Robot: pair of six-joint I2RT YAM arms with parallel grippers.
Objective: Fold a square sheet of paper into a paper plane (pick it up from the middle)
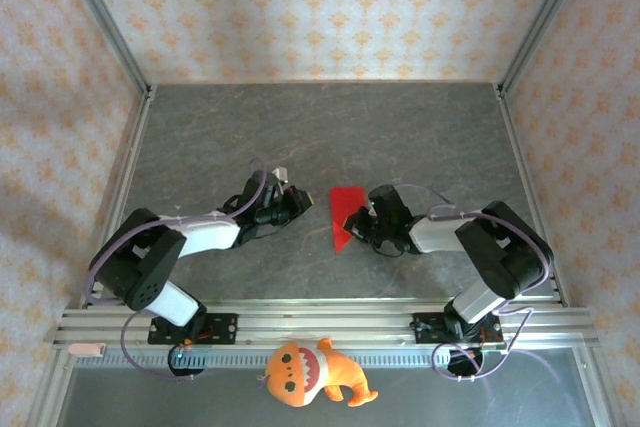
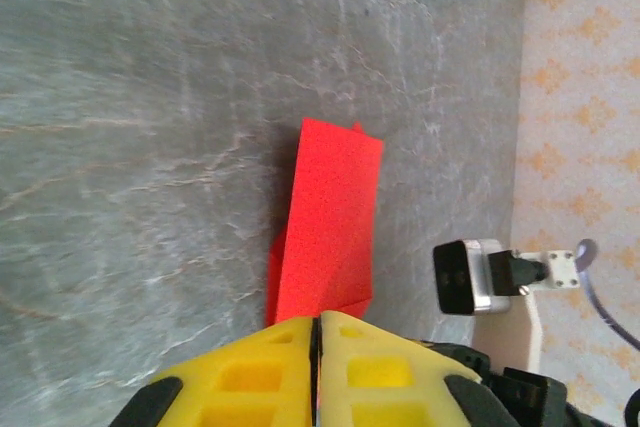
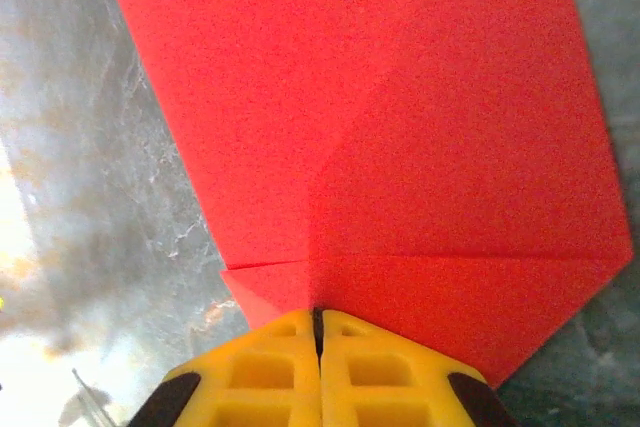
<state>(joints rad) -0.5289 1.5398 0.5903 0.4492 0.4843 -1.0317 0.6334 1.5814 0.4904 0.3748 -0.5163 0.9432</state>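
Fingers (image 3: 270,372) of the right gripper (image 3: 318,319) are yellow blocks pressed flat together with no gap between them; their tips sit right at the near edge of the red paper (image 3: 380,127), and whether a layer of it is pinched there cannot be told. Its wrist view shows what the others do not: one crease running from the fingertips up and to the right, a straight fold edge crossing the lower part, and a small flap (image 3: 262,285) poking out at the lower left.

The left gripper (image 2: 315,325) is likewise clamped shut, yellow pads meeting along a thin dark line, with nothing seen between them; from its camera the paper looks like a narrow strip lying flat, squared off at the far end, with a second layer peeping out along its near left side; a black-and-silver module (image 2: 468,277) on the other arm stands just to the right of the paper.

From above, the sheet reads as a creased shape, broad at the far end and tapering to a point toward the arms; it lies between the two grippers near the middle of the table, the right one touching its right edge, the left one a little apart on the other side.

The table (image 1: 320,127) is grey with pale marble veining; wallpaper (image 1: 300,7) with an orange floral pattern closes three sides, framed by aluminium posts (image 1: 100,17); a slotted metal rail (image 1: 330,322) carries both bases; an orange plush toy (image 1: 310,372) with white teeth lies just nearer than the rail.
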